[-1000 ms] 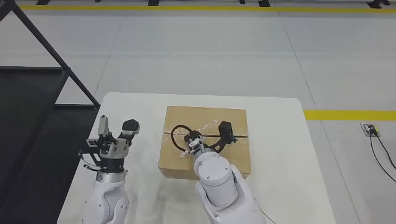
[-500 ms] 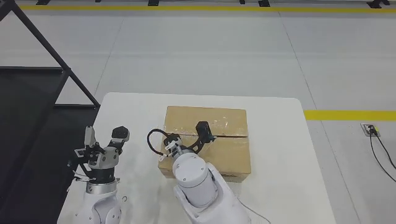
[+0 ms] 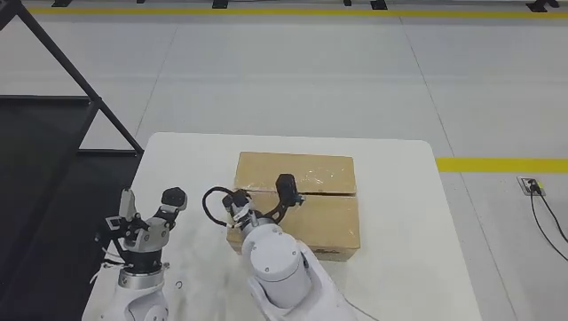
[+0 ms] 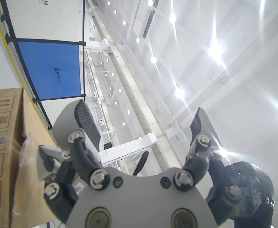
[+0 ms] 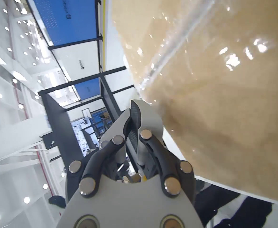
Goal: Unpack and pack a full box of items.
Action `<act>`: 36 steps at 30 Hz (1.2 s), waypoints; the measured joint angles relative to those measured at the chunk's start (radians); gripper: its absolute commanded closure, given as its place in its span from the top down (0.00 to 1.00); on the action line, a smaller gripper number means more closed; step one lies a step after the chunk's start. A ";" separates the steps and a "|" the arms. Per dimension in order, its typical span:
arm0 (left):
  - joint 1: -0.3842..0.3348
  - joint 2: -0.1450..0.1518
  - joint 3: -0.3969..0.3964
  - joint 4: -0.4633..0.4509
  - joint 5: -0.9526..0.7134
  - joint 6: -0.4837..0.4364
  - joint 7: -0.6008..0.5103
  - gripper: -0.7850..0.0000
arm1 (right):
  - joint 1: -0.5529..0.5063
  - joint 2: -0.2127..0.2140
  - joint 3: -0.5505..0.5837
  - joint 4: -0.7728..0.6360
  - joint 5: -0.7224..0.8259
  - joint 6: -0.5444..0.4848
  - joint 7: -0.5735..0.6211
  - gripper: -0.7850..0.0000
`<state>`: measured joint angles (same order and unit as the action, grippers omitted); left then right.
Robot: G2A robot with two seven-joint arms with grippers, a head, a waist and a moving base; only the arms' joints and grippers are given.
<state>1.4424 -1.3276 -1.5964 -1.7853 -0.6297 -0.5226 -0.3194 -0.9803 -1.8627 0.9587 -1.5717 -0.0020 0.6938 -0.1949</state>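
One closed cardboard box [image 3: 311,168] sits in the middle of the white table [image 3: 390,250], its two top flaps meeting along a seam covered by a strip of clear tape [image 3: 330,193]. Over the box edge that faces the left arm, at the end of that seam, hangs the right gripper [image 3: 236,203]. The right wrist view shows this gripper [image 5: 133,113] clenched, its fingers pressed together with nothing between them. The tips are just beside the box [image 5: 212,77] where the shiny tape [image 5: 177,43] runs out, but whether they touch the cardboard cannot be told. Beside the box and apart from it stands the left gripper [image 3: 149,206]. In the left wrist view this gripper [image 4: 141,124] is released, its fingers spread wide and empty, pointing upward, with the box's labelled side wall [image 4: 3,143] near it.
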 measured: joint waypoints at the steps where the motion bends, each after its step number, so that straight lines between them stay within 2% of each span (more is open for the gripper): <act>1: 0.001 0.000 0.002 -0.003 -0.003 0.001 -0.014 1.00 | -0.024 0.006 0.007 -0.043 0.000 -0.018 -0.015 0.00; 5: -0.002 0.002 0.014 -0.013 -0.017 0.001 -0.076 1.00 | -0.149 0.035 0.050 -0.261 0.012 -0.120 -0.064 0.00; 9: -0.018 0.001 0.021 -0.018 -0.051 -0.014 -0.111 1.00 | -0.247 0.062 0.103 -0.421 0.037 -0.223 -0.102 0.00; 10: -0.023 0.001 0.023 -0.018 -0.062 -0.018 -0.117 1.00 | -0.264 0.069 0.119 -0.449 0.050 -0.248 -0.115 0.21; 11: -0.029 0.000 0.026 -0.017 -0.078 -0.022 -0.125 1.00 | -0.286 0.078 0.140 -0.479 0.077 -0.283 -0.133 0.99; 13: -0.040 -0.001 0.034 -0.013 -0.099 -0.020 -0.136 1.00 | -0.316 0.090 0.173 -0.513 0.125 -0.321 -0.153 1.00; 14: -0.044 -0.001 0.038 -0.011 -0.105 -0.017 -0.140 1.00 | -0.327 0.095 0.185 -0.521 0.138 -0.329 -0.157 0.04; 16: -0.044 -0.001 0.039 -0.010 -0.106 -0.016 -0.141 1.00 | -0.329 0.096 0.187 -0.522 0.139 -0.328 -0.156 0.19; 20: -0.044 -0.001 0.038 -0.010 -0.104 -0.016 -0.140 1.00 | -0.327 0.095 0.186 -0.521 0.137 -0.327 -0.155 0.54; 23: -0.044 -0.001 0.038 -0.010 -0.104 -0.016 -0.140 1.00 | -0.327 0.095 0.186 -0.521 0.137 -0.327 -0.155 0.73; 26: -0.044 -0.001 0.038 -0.010 -0.104 -0.016 -0.140 1.00 | -0.327 0.095 0.186 -0.521 0.137 -0.327 -0.155 0.88; 30: -0.044 -0.001 0.038 -0.010 -0.104 -0.016 -0.140 1.00 | -0.327 0.095 0.186 -0.521 0.137 -0.327 -0.155 0.98; 36: -0.044 -0.001 0.038 -0.010 -0.104 -0.016 -0.140 1.00 | -0.327 0.095 0.186 -0.521 0.137 -0.327 -0.155 1.00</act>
<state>1.3986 -1.3286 -1.5581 -1.7955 -0.7341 -0.5387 -0.4594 -1.3073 -1.7676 1.1443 -2.0922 0.1348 0.3672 -0.3501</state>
